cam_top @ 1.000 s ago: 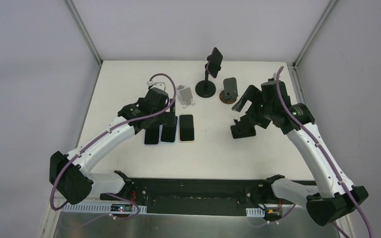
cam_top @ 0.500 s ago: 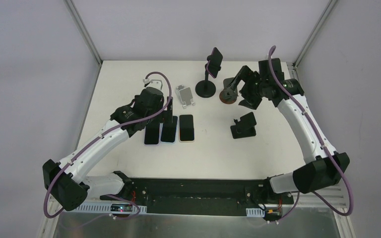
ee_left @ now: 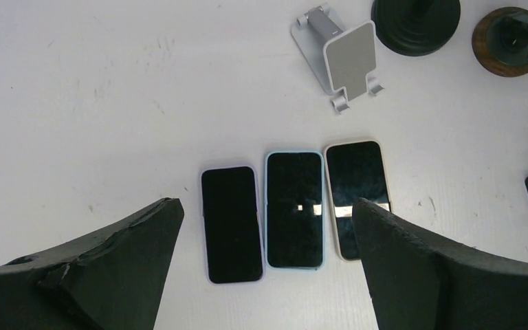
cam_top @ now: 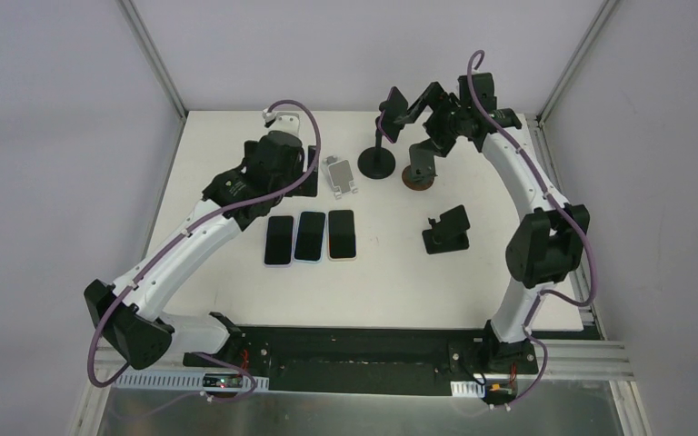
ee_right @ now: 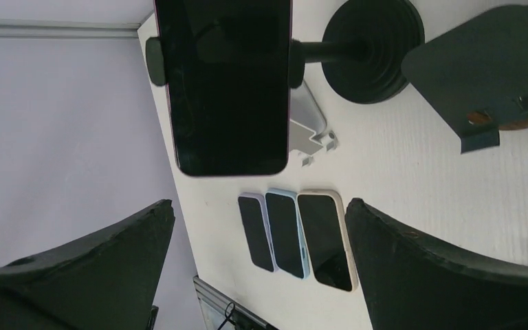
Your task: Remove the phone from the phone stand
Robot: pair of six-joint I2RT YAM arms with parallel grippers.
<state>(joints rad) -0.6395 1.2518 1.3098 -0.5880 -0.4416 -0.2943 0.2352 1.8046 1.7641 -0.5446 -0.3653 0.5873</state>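
At the far middle of the white tabletop [cam_top: 236,163] a tall phone stand [cam_top: 378,162] is seen, a round black base carrying a thin post. The phone [ee_right: 223,82] is held at the top of that post, well above the surface, its dark screen turned toward the right wrist camera. Its two long edges are gripped by small clamp arms [ee_right: 153,51], and the end that hangs lower in the wrist view is left free.

The right tool [cam_top: 415,104] is held just beside the phone with its jaws spread wide and nothing between them; no contact can be made out. The left tool [cam_top: 304,179] is likewise spread and empty, above three other phones [ee_left: 295,210] laid flat in a row.

The phone is judged to be stiff, thin and fairly light, with smooth glass and a slick case, so slipping is to be expected under a weak pinch. A hold across the long edges on the free end, clear of the clamp arms, is advised. Some resistance from the clamp is likely, and the slender stand could be tipped if the phone is pulled sideways.
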